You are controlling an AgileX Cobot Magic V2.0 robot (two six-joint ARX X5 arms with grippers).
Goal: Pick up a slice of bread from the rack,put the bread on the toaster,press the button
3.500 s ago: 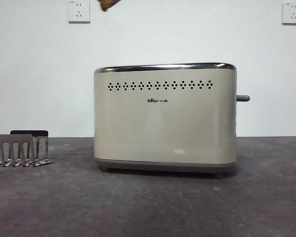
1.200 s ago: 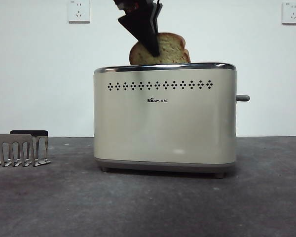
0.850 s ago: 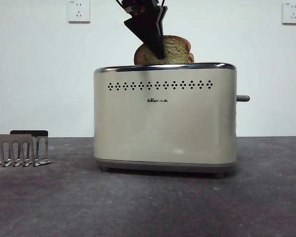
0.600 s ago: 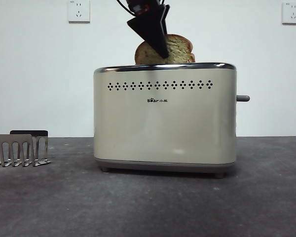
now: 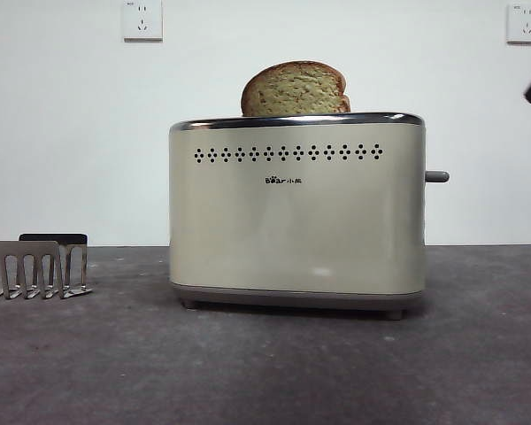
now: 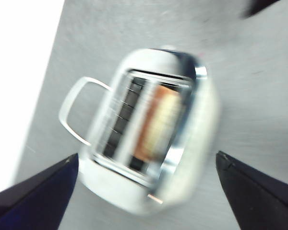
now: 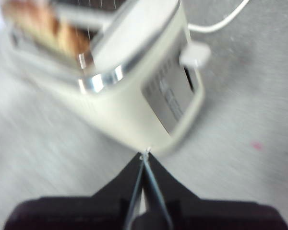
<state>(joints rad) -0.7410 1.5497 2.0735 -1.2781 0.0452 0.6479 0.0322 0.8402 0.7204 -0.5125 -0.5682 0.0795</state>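
While the slice of bread (image 5: 295, 88) is seated in the toaster (image 5: 296, 212), the button (image 5: 436, 177) remains unpressed; the left gripper (image 6: 146, 191) is spread wide above, the right gripper (image 7: 144, 158) is pinched together near the button.

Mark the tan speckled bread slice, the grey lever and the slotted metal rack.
tan speckled bread slice (image 5: 295, 89), front view, crumb face above the slot
grey lever (image 5: 436, 177), front view, its stub
slotted metal rack (image 5: 23, 268), front view, front plate

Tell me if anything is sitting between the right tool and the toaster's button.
Nothing visible does. The right tool, jaws shut, hangs off the toaster's narrow end, and the button sticks out sideways with only the toaster's own end wall showing between them. The slice of bread stands in the top slot, away from that path.
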